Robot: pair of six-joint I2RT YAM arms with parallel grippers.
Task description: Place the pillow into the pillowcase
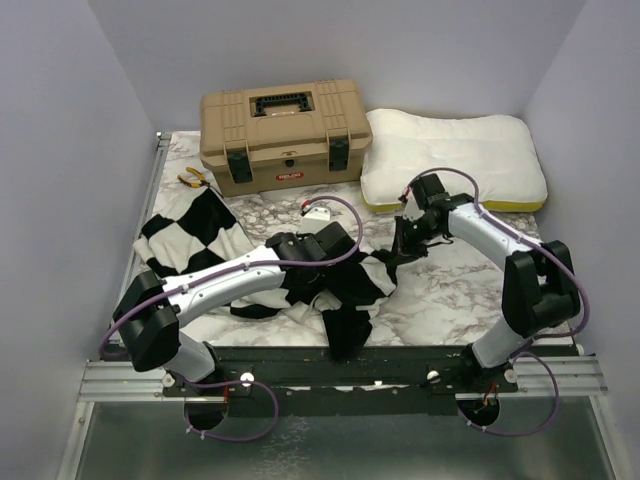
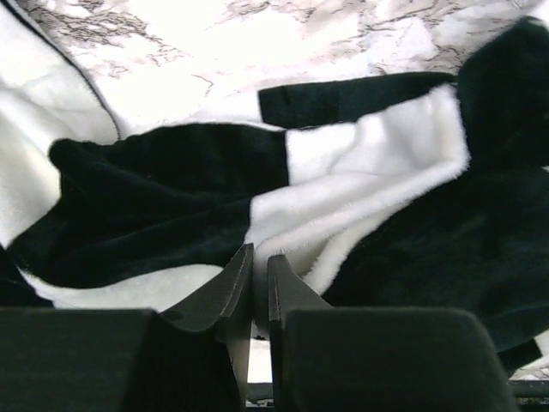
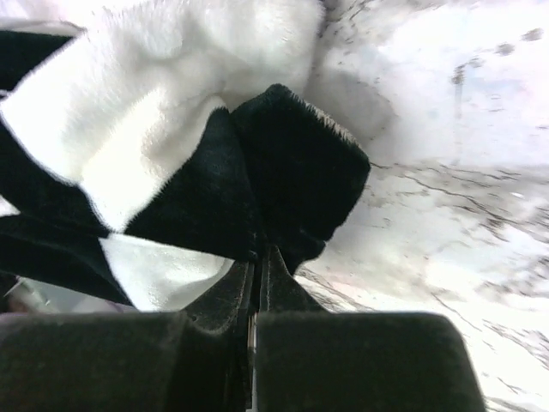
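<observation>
The black and cream checkered pillowcase (image 1: 200,240) lies crumpled across the marble table from the left to the middle. The white pillow (image 1: 455,158) with a yellow edge strip lies at the back right, beside the toolbox. My left gripper (image 1: 352,272) is shut on a white fold of the pillowcase (image 2: 343,172), near its middle. My right gripper (image 1: 402,250) is shut on a black corner of the pillowcase (image 3: 283,163) at its right end, in front of the pillow and apart from it.
A tan toolbox (image 1: 285,135) stands at the back centre. Yellow-handled pliers (image 1: 193,178) lie to its left. The small white camera mount on my left gripper shows in front of the toolbox. Grey walls close in the table on three sides.
</observation>
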